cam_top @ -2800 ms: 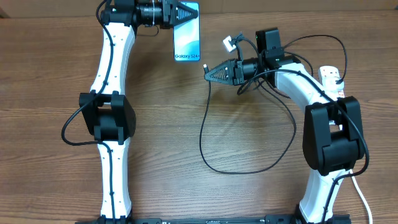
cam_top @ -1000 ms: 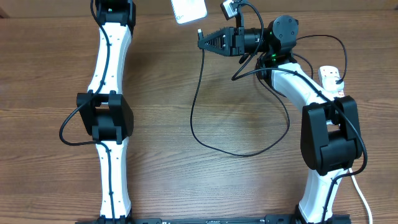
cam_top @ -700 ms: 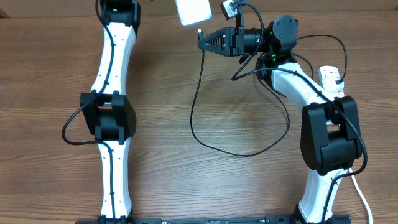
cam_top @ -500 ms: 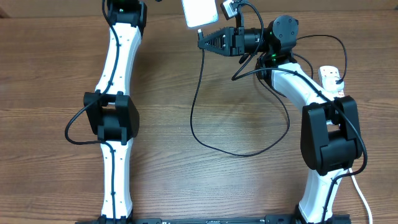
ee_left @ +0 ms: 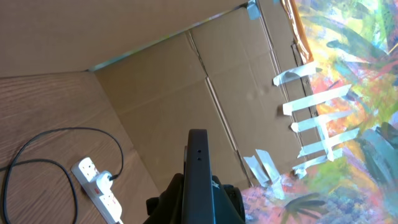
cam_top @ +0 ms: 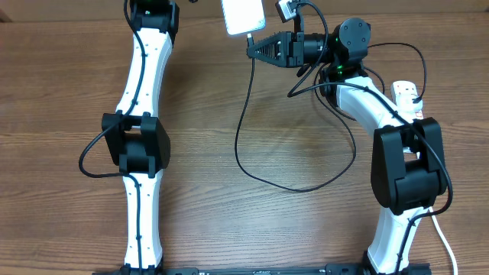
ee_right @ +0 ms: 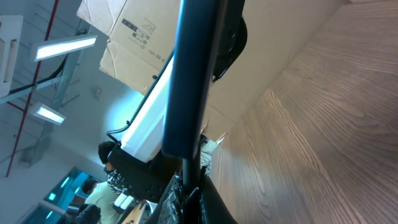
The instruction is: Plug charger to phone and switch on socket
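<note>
Above wooden table [cam_top: 61,92], left pincer [ee_left: 198,190] clamps phone [cam_top: 244,15]; right pincer [cam_top: 252,49] pinches charger [cam_top: 236,141].

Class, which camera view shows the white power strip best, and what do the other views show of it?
The left wrist view: the socket lies there at nearly full length, a white plug in it. Overhead shows only one end; the right arm hides the rest. The right wrist view shows none.
</note>
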